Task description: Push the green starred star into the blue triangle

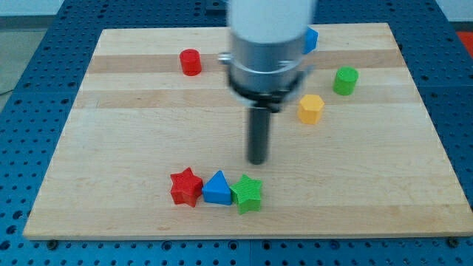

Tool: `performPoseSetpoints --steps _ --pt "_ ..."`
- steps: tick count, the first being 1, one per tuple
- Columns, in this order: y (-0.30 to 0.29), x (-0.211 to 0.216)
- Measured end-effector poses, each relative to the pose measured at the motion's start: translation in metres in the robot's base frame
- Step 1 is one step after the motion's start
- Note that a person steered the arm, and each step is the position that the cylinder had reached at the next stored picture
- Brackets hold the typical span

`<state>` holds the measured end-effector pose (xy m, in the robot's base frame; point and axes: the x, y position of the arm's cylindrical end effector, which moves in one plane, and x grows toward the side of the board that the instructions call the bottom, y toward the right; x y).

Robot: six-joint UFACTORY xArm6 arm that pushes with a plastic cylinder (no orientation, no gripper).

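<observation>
The green star (247, 193) lies near the view's bottom, touching the right side of the blue triangle (217, 188). A red star (185, 187) touches the triangle's left side, so the three form a row. My tip (257, 160) is just above the green star in the view, a short gap apart from it and slightly to its right. The arm's pale body hangs over the board's upper middle.
A red cylinder (191, 62) sits at the upper left. A yellow hexagonal block (311, 108) and a green cylinder (345, 80) sit at the right. A blue block (310, 40) is partly hidden behind the arm at the top. The wooden board (111, 148) ends close below the row.
</observation>
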<state>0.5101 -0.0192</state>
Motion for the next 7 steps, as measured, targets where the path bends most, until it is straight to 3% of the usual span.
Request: performPoseSetpoints --steps 1,2,6,7 --pt "-0.101 0.003" --pt "-0.159 0.026" --pt "-0.067 0.033" --pt "-0.074 0.016"
